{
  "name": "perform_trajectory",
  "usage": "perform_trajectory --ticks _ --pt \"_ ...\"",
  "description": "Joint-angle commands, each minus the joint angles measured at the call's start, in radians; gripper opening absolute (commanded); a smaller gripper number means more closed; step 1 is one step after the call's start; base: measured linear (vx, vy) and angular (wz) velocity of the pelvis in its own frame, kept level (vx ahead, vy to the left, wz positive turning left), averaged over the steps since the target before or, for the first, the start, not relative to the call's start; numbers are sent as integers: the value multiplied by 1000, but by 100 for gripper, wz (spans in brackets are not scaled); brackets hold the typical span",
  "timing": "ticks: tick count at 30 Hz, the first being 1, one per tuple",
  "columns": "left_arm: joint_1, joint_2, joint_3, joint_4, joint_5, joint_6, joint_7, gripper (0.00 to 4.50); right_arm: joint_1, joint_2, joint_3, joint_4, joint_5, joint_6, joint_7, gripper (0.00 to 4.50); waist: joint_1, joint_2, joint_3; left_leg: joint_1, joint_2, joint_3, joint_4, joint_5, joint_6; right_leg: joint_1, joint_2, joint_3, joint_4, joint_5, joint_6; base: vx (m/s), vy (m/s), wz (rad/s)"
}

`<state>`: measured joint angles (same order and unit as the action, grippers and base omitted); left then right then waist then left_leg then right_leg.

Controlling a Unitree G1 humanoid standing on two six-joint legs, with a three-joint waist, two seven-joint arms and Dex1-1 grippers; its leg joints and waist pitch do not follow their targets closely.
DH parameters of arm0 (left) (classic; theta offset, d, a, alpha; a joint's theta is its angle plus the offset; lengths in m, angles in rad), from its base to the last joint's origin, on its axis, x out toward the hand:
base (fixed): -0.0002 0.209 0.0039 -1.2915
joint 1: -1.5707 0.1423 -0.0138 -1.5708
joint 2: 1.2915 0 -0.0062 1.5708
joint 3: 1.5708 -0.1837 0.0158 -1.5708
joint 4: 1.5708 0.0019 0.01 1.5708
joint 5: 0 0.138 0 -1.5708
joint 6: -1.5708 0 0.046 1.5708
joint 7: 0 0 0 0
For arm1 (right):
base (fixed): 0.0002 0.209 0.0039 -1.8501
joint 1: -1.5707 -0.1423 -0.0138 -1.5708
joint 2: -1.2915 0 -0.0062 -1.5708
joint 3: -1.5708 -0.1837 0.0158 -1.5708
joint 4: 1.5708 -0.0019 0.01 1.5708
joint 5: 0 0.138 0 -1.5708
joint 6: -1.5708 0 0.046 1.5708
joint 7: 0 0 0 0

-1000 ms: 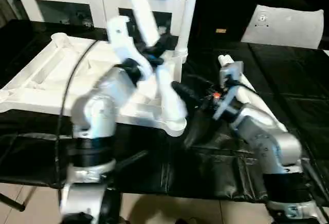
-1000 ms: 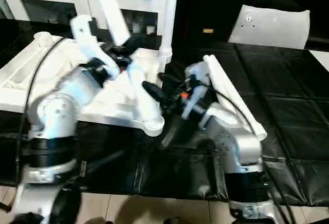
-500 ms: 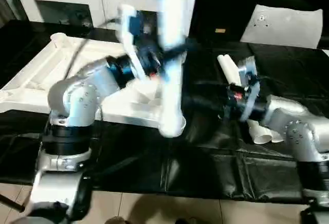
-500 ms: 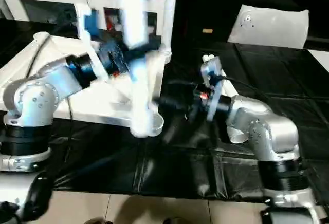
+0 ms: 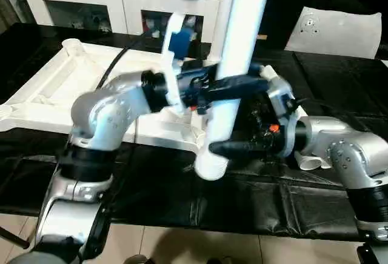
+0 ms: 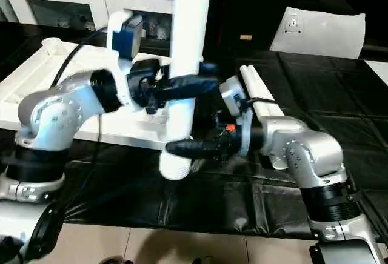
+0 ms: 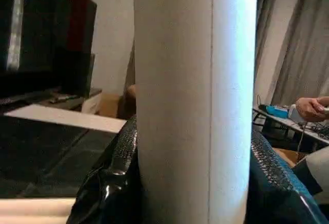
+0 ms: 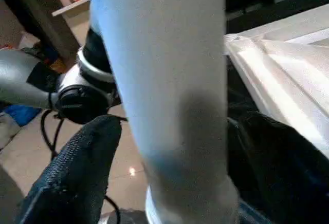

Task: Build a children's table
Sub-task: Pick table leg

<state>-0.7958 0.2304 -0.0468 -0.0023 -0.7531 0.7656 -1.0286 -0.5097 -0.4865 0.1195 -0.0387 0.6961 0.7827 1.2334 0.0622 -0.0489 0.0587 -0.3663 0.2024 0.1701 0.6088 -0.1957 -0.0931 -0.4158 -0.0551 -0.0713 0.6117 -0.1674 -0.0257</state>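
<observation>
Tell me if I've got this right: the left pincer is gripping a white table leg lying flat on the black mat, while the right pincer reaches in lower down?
Not quite. The leg stands upright, held off the mat, not lying flat, as the right eye view shows. The left pincer does grip it, and the right pincer reaches in lower down.

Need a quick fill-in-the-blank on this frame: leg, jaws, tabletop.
1. The table leg stands nearly ___.
2. The ___ gripper has its jaws shut on the leg.
3. The right gripper straddles the leg near its ___ end.
4. The tabletop lies with its ribbed underside facing ___.

Missing: upright; left; lower; up
</observation>
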Motion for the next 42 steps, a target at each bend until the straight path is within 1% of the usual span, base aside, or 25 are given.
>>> perform_trajectory --ticks 1,2,3,6,7,8,12,14,17,18,20,25,27,29,30,31,32,33,35,36,37,38,39,40,42 --pt "-23 -4 -4 -1 -15 -11 -14 185 2 -15 7 -19 -5 1 16 361 5 -8 -73 -3 18 1 -58 -70 48 72 -68 45 -77 -301 -124 0 0 0" --pt "-24 -5 -6 0 -16 -12 -17 185 4 -16 11 -20 -6 -1 18 361 6 -9 -73 -3 18 1 -57 -70 48 72 -67 45 -77 -300 -123 0 0 0" --pt "-25 -5 -9 2 -16 -15 -22 185 4 -17 14 -19 -6 -4 19 331 6 -8 -73 -2 18 1 -58 -70 48 71 -67 45 -77 -301 -123 0 0 0" --pt "-25 -6 -13 5 -12 -18 -30 185 4 -16 15 -18 -3 -8 21 320 6 -8 -73 -1 18 1 -58 -80 46 71 -67 45 -78 -309 -121 0 0 0" --pt "-26 -7 -14 9 -8 -20 -35 185 5 -14 16 -18 -2 -10 21 320 6 -4 -73 -1 18 0 -58 -79 45 70 -67 45 -77 -304 -123 0 0 0" --pt "-27 -7 -15 10 -7 -21 -37 185 5 -14 17 -18 -3 -10 21 291 6 -6 -73 -1 18 1 -58 -81 46 70 -66 45 -79 -303 -123 0 0 0" --pt "-27 -8 -14 9 -5 -20 -38 185 8 -11 17 -19 -4 -11 21 274 6 -4 -74 0 19 0 -58 -83 44 71 -66 44 -77 -291 -132 0 0 0" --pt "-27 -10 -13 11 -2 -19 -35 185 10 -10 17 -21 -3 -11 21 247 6 -5 -74 0 18 0 -58 -84 44 71 -66 45 -76 -289 -134 0 0 0" --pt "-29 -11 -12 15 3 -20 -27 185 11 -8 19 -23 -3 -11 19 237 6 -5 -74 -1 18 0 -58 -81 44 72 -66 45 -76 -281 -137 0 0 0" --pt "-30 -12 -11 16 4 -20 -24 185 12 -8 19 -23 -3 -11 18 228 6 -2 -73 -1 18 0 -58 -83 44 71 -66 45 -76 -283 -137 0 0 0" --pt "-33 -17 -6 24 7 -17 -9 185 14 -1 15 -28 0 -13 10 207 6 -4 -75 -1 18 0 -57 -82 45 72 -66 45 -76 -281 -137 0 0 0" --pt "-36 -27 -1 33 15 -28 7 185 17 7 7 -30 3 -16 -1 200 6 -6 -75 -1 17 0 -57 -79 47 73 -66 44 -76 -280 -136 0 0 0" --pt "-46 -50 28 53 17 -24 74 185 17 20 -3 -24 -5 -28 -24 199 6 -5 -74 -2 16 1 -56 -81 46 72 -65 44 -78 -285 -135 0 0 0" --pt "-52 -61 46 63 27 -28 127 255 14 32 -14 -16 -12 -42 -46 198 6 -1 -75 -1 18 0 -56 -84 41 72 -66 43 -77 -280 -139 0 0 0" --pt "-53 -66 53 66 30 -30 145 255 13 36 -17 -14 -14 -48 -53 196 6 -1 -75 -1 18 0 -56 -89 41 72 -65 42 -77 -282 -138 0 0 0" --pt "-48 -66 55 59 41 -44 158 258 10 44 -26 -7 -18 -57 -69 194 7 1 -74 0 18 -1 -57 -92 41 71 -65 42 -78 -287 -137 0 0 0" --pt "-39 -62 52 43 59 -66 166 277 7 53 -36 -1 -23 -66 -87 192 5 1 -74 -1 18 -2 -57 -95 40 72 -65 41 -81 -297 -131 0 0 0" --pt "-38 -62 52 42 60 -67 167 277 7 53 -36 -1 -23 -67 -88 192 5 1 -75 -1 16 -2 -57 -93 39 73 -64 41 -80 -296 -129 0 0 0" --pt "-22 -93 91 11 66 -79 266 287 4 66 -48 7 -36 -88 -116 191 5 1 -76 -1 18 -2 -57 -89 35 74 -64 42 -77 -278 -133 0 0 0" --pt "-19 -101 100 3 63 -79 285 287 4 68 -51 9 -38 -93 -121 191 5 5 -76 -1 19 -3 -56 -89 34 73 -65 42 -76 -270 -138 0 0 0" --pt "-15 -104 102 -7 64 -74 301 287 3 70 -52 11 -39 -94 -127 191 5 3 -76 -2 18 -2 -55 -89 35 75 -66 42 -76 -262 -144 0 0 0" --pt "-7 -107 101 -20 73 -68 327 270 3 72 -52 12 -39 -94 -132 191 5 3 -77 -2 19 -3 -56 -89 37 75 -64 42 -74 -255 -146 0 0 0" --pt "-5 -108 101 -24 76 -66 337 270 4 73 -52 12 -40 -95 -133 191 5 3 -75 -1 18 -2 -57 -91 40 74 -64 41 -77 -261 -144 0 0 0" --pt "14 -116 95 -47 101 -54 395 254 4 78 -50 15 -47 -101 -142 191 5 4 -75 -2 19 -3 -57 -96 40 74 -64 42 -77 -269 -140 0 0 0" --pt "28 -120 89 -60 117 -51 430 250 4 83 -50 19 -55 -108 -150 191 3 3 -75 -2 19 -2 -56 -98 39 73 -64 41 -78 -277 -138 0 0 0"
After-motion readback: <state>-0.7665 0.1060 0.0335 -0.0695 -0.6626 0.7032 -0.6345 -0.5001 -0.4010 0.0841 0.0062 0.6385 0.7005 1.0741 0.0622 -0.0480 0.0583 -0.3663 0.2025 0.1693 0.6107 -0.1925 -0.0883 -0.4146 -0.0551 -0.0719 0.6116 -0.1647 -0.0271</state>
